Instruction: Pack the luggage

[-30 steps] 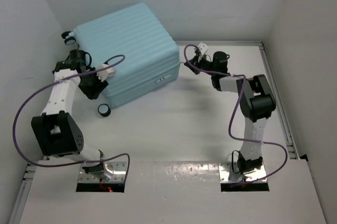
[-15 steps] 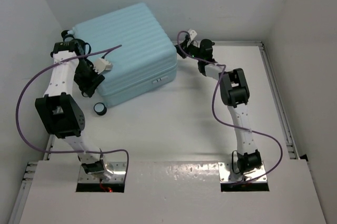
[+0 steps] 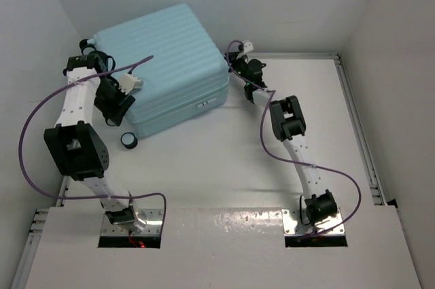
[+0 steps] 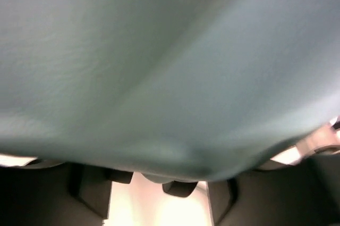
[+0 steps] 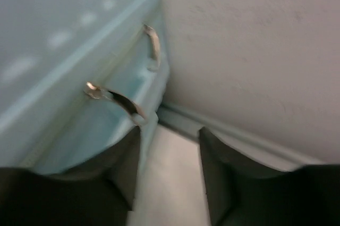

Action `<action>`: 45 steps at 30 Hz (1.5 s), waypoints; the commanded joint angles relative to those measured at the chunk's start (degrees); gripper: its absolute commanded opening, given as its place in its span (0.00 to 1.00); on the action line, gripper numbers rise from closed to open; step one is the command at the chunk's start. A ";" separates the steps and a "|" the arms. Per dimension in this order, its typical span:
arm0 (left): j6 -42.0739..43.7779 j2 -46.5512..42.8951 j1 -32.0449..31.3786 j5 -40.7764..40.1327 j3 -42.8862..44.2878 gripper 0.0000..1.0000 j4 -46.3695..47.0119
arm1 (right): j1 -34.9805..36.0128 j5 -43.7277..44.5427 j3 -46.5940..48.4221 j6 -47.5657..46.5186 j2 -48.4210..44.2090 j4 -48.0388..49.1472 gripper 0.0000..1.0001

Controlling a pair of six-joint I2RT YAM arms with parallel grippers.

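Lying near the tabletop's left edge, a small round black piece with a pale centre sits just beside the large pale aqua ribbed hard-shell suitcase, which rests closed in the far-left corner. The left pincer presses against its near-left side, fingers spread, nothing between. Farther back, the right pincer hangs parted and empty at the case's near-right corner, by silver zipper pulls.

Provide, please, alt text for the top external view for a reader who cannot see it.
A closed pale aqua ribbed hard-shell suitcase lies flat at the far left of a white table. The left gripper is at its left side and the right gripper at its near right corner.
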 commanded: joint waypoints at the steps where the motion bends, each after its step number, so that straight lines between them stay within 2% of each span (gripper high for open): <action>1: -22.29 5.84 1.85 2.83 -0.84 0.62 37.50 | 1.14 -1.94 -9.33 8.46 -8.19 5.14 0.54; 3: -24.31 3.74 4.04 7.13 -0.84 0.77 38.11 | 1.40 -8.86 -19.68 13.01 -11.98 8.49 0.63; 4: -25.62 2.08 5.18 10.19 -1.36 0.77 38.72 | 1.75 -12.12 -25.39 14.60 -15.74 12.41 0.67; 5: -26.51 1.02 5.97 12.22 -2.33 0.92 38.73 | 2.45 -15.28 -30.67 16.10 -19.52 13.41 0.68; 6: -27.73 -0.30 6.76 14.07 -3.03 1.00 39.68 | 2.63 -16.88 -32.89 17.07 -22.86 14.12 0.68; 7: -29.14 -1.70 7.73 16.01 -4.00 1.00 41.61 | 3.33 -18.46 -35.35 17.77 -24.55 17.08 0.69; 8: -32.20 -3.20 8.87 18.37 -5.05 1.00 42.85 | 4.21 -21.70 -41.90 20.22 -26.22 17.63 0.69; 9: -33.79 -6.95 10.97 23.36 -7.93 1.00 44.34 | 4.65 -22.69 -43.97 20.94 -30.76 18.42 0.69; 10: -36.51 -9.08 12.12 26.02 -9.53 1.00 47.75 | 6.05 -24.70 -49.99 22.69 -32.11 20.52 0.71; 12: -38.81 -13.12 13.79 29.46 -12.51 1.00 50.49 | 7.46 -26.02 -53.62 23.31 -37.28 21.93 0.72; 15: -41.36 -19.72 15.98 27.37 -12.53 1.00 53.22 | 10.10 -29.71 -63.37 24.10 -42.56 24.75 0.72; 17: -43.55 -23.05 17.48 25.97 -12.53 1.00 54.63 | 12.55 -31.30 -65.86 24.11 -46.34 27.81 0.72; 19: -45.49 -23.69 19.77 22.63 -9.90 1.00 55.16 | 14.14 -34.82 -70.26 24.29 -47.85 29.14 0.72; 21: -46.20 -24.22 21.27 23.93 -7.80 1.00 55.16 | 15.03 -37.10 -73.76 23.67 -51.54 31.52 0.72; 23: -46.20 -23.70 21.27 24.46 -5.59 1.00 55.16 | 15.03 -37.90 -75.27 22.97 -54.08 32.75 0.71; 24: -44.64 -22.65 18.92 24.46 -5.07 1.00 54.55 | 14.85 -38.60 -77.11 22.45 -54.53 32.84 0.71; 27: -42.00 -20.01 14.08 22.36 -2.25 0.98 52.62 | 14.15 -39.58 -79.75 21.48 -56.90 34.51 0.68; 28: -40.85 -17.04 9.45 20.44 0.54 0.95 51.48 | 13.80 -36.96 -80.72 20.86 -57.52 34.16 0.68; 31: -40.31 -11.58 1.09 14.90 6.51 0.90 48.66 | 9.51 -28.10 -78.98 19.98 -57.44 29.08 0.66; 33: -40.31 -6.74 -2.35 12.61 9.08 0.86 48.66 | 5.22 -24.12 -77.05 19.28 -56.65 23.31 0.64; 34: -40.31 -5.07 -5.42 10.60 11.53 0.86 48.66 | 3.97 -18.36 -72.86 18.67 -54.73 21.61 0.62; 35: -40.31 -3.49 -6.58 9.44 12.77 0.84 48.66 | 3.00 -16.56 -71.17 18.40 -53.76 18.55 0.62; 36: -41.53 -0.52 -7.20 8.82 13.83 0.83 48.66 | 0.12 -15.07 -67.76 18.48 -51.75 16.08 0.62; 38: -43.47 2.49 -7.21 8.82 16.54 0.80 48.66 | -1.05 -14.09 -63.52 17.61 -48.93 14.57 0.64; 41: -49.79 7.06 -3.26 4.88 18.75 0.80 49.96 | -2.37 -10.86 -56.93 18.21 -44.36 11.76 0.68; 45: -57.18 8.38 3.50 -5.85 22.17 0.93 53.49 | -2.55 -3.20 -52.70 21.64 -39.95 5.61 0.79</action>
